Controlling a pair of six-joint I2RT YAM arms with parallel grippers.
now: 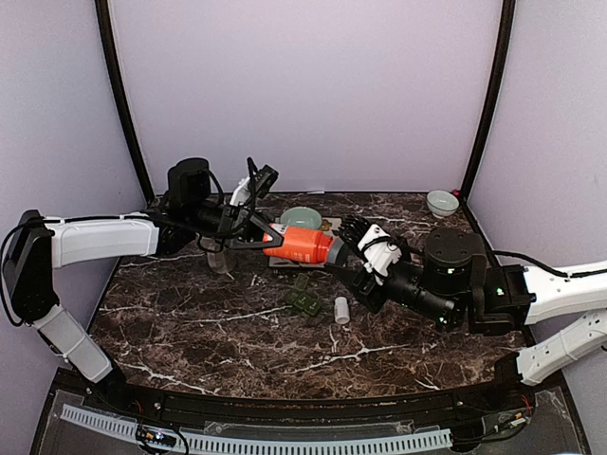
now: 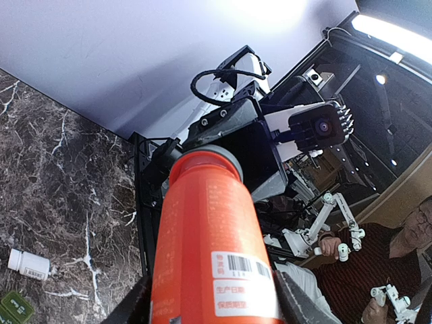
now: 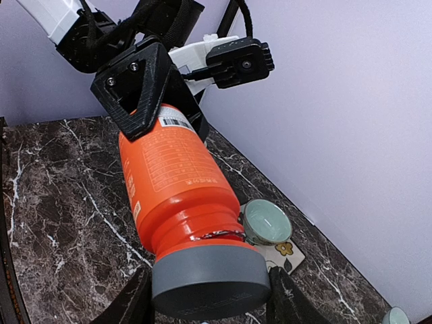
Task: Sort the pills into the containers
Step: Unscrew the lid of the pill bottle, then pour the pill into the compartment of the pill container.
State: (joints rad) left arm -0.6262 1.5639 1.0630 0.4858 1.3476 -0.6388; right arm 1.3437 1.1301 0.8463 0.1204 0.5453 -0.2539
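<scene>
Closest to us, in the right wrist view, a grey cap [image 3: 209, 280] fills the foreground. The right gripper [image 3: 209, 297] is clamped on it, one finger on each side. The cap tops an orange bottle [image 3: 179, 182], which is held level in the air above the dark marble table [image 1: 171, 322]. At the bottle's other end, the left gripper [image 2: 212, 304] grips the labelled body, its jaws closed partway around the barrel.

Below the bottle and slightly nearer, the small dark green pill box [image 1: 305, 299] lies near the middle of the table, and neither gripper touches it. We cannot tell whether its lids are up. Just right of it, a little white bottle [image 1: 341, 309] lies on its side. A pale green bowl [image 1: 301, 218] sits farther back, behind the orange bottle.

We see no pills, and we judge they are inside the orange bottle. It looks like stiff, smooth plastic and is likely slippery, so a firm hold on both body and cap suits a twist. We judge the pill box to be light, rigid and apt to slide on the polished stone. Its narrow sides are the place to pinch it, and pouring into such small compartments will need care.
</scene>
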